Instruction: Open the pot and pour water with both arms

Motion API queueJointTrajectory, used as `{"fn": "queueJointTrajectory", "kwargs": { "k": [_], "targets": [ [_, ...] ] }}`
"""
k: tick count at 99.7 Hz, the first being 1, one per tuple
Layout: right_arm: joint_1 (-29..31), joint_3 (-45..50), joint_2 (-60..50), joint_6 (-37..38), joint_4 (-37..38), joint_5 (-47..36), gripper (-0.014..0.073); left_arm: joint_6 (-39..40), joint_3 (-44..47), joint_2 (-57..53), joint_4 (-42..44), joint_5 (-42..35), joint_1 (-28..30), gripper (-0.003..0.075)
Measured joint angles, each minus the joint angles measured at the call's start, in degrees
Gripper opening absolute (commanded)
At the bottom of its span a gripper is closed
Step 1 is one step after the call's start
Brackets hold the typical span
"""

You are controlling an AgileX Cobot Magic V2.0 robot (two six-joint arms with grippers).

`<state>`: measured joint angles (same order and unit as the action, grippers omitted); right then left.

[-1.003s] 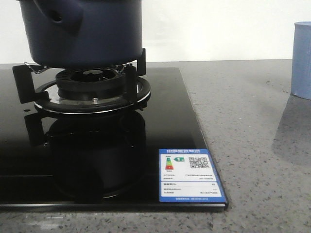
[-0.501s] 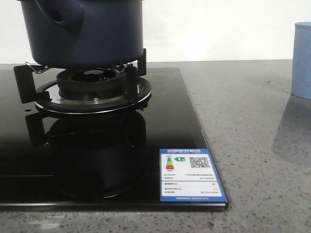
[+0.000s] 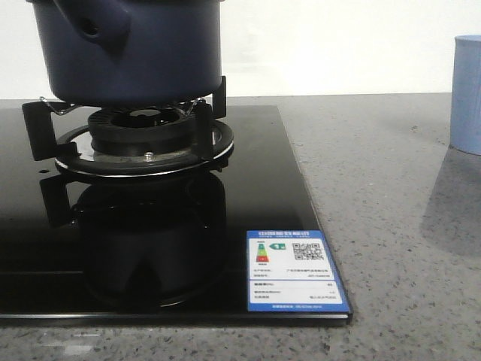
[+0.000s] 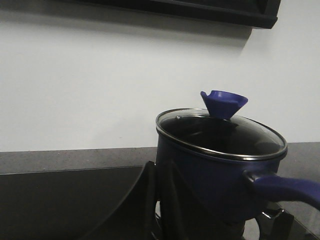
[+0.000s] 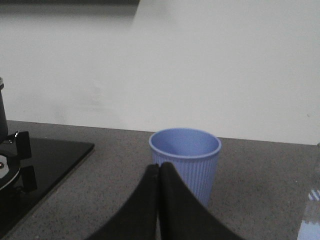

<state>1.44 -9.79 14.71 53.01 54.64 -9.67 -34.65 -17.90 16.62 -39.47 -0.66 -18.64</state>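
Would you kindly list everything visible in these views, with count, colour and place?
pot: one, dark navy blue, on the burner supports of the stove.
lid: one, glass with metal rim and blue knob, on the pot.
burner: one, black, under the pot.
stove top: one, glossy black, on the counter's left part.
label: one, blue and white, stove's near right corner.
cup: one, light blue, ribbed, on the counter right of the stove.
counter: one, grey speckled.
left gripper: shut, facing the pot.
right gripper: shut, facing the cup.

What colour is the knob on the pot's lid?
Purple-blue; the knob shows best in the left wrist view.
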Motion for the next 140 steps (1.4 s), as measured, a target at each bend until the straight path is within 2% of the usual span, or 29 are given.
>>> {"fn": "queueJointTrajectory", "kwargs": {
  "k": [24, 98, 105, 123, 140],
  "targets": [
    [0.0, 3.1, -2.6, 0.0, 0.0, -0.1, -0.0074, 0.0, 3.8, -8.2, -0.6, -1.8, 0.0, -0.0019],
    [0.0, 3.1, -2.6, 0.1, 0.0, -0.1, -0.0074, 0.3, 4.5, -8.4, 0.4, -2.7, 0.0, -0.0019],
    [0.0, 3.1, -2.6, 0.1, 0.0, -0.1, -0.0074, 4.7, 5.5, -8.8, 5.4, -3.0, 1.3, -0.0019],
    [0.0, 3.1, -2.6, 0.1, 0.0, -0.1, -0.0074, 26.7, 10.9, -12.5, 25.3, -0.7, 9.9, -0.0019],
    [0.0, 3.1, -2.7, 0.1, 0.0, -0.1, -0.0074, 32.1, 17.1, -16.9, 31.2, 6.0, 15.8, -0.0019]
  ]
}}
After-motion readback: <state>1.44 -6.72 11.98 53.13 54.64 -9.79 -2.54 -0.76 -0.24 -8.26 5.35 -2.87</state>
